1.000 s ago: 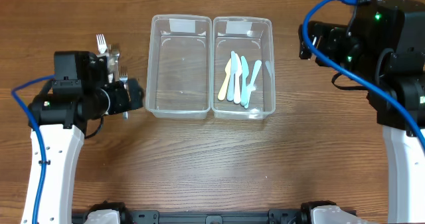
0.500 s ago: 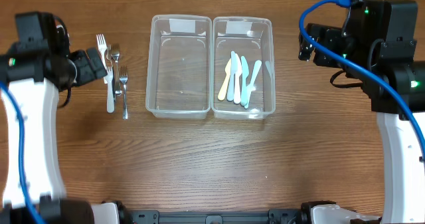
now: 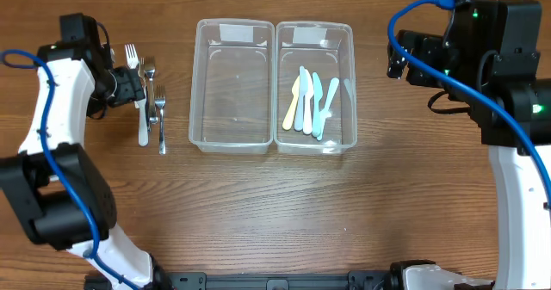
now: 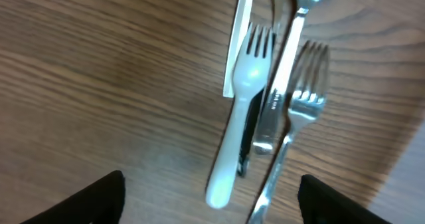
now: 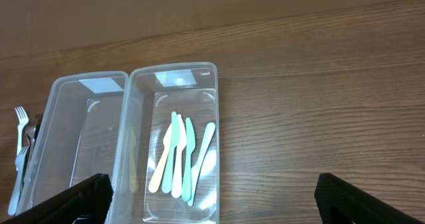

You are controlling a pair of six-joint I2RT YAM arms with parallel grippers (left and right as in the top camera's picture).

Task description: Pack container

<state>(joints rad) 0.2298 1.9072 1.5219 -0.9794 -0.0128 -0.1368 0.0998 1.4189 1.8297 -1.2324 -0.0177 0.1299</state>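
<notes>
The left pincer (image 4: pixel 211 201) is hanging wide apart over the forks (image 4: pixel 265 111), which are lying on the bench (image 4: pixel 99 84) left of the containers, and it is gripping nothing. The right pincer (image 5: pixel 229 201) is also standing wide apart and empty, looking down on two clear containers (image 5: pixel 86 157), the right one holding pastel knives (image 5: pixel 179 154). Since a second ago the left arm has been coming down toward the forks, which are lying unmoved.

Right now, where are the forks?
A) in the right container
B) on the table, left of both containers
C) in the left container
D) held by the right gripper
B: the forks lie on the table beside the left container.
</notes>
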